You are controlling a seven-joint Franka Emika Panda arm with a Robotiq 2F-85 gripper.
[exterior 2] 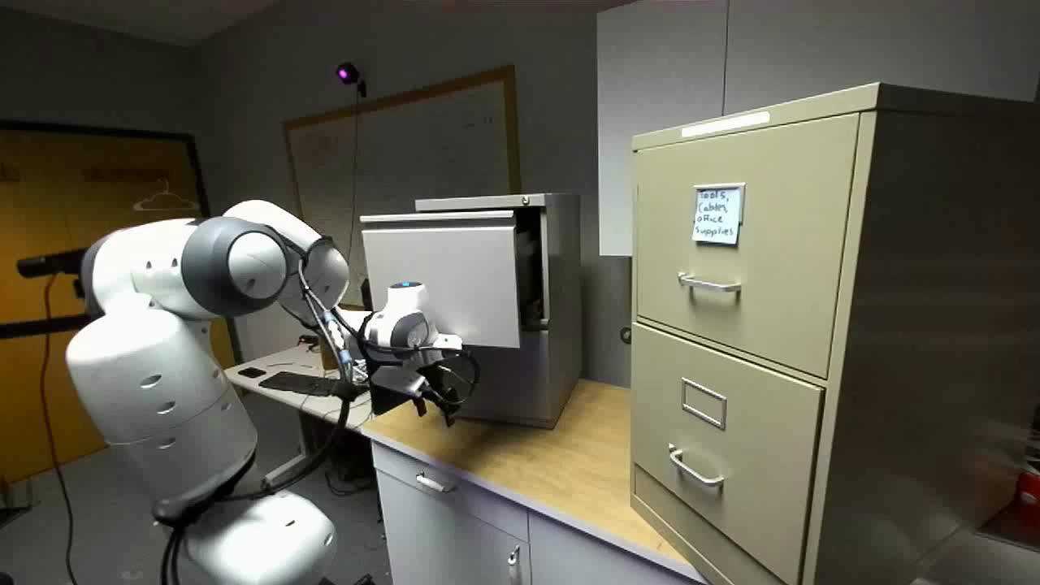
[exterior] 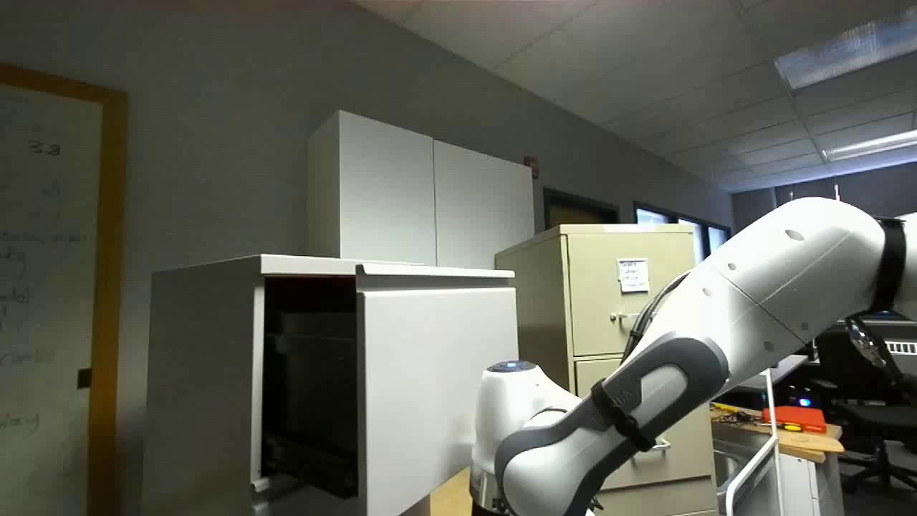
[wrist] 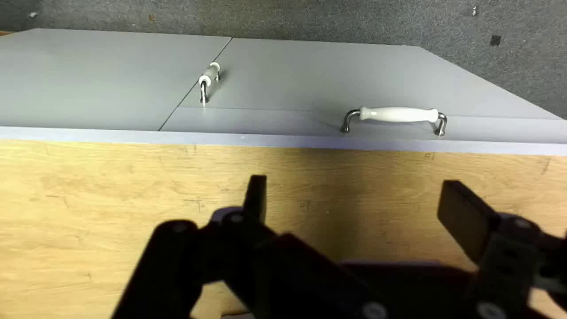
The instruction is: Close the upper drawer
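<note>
One counter (exterior 2: pixel 569 471), one robot arm (exterior 2: pixel 162 366), one white cabinet (exterior 2: pixel 565 325); upper drawer (exterior: pixel 430 358) standing open.
Counter: wooden top, partly hidden behind a beige filing cabinet (exterior 2: pixel 739 268), itself cut off below in both exterior views. Robot arm: base (exterior 2: pixel 260 536) cut off by the bottom edge in an exterior view. White cabinet: standing on the counter, lower front in shadow. Upper drawer: directly beneath the cabinet's top, front standing out from it; inside too dark to make out; lower front partly covered by the wrist (exterior: pixel 509 416), whether touching or apart cannot be told. Gripper (wrist: pixel 354 192): fingers (wrist: pixel 463 221) spread well apart, counter showing between; dark and blurred in the wrist view.
</note>
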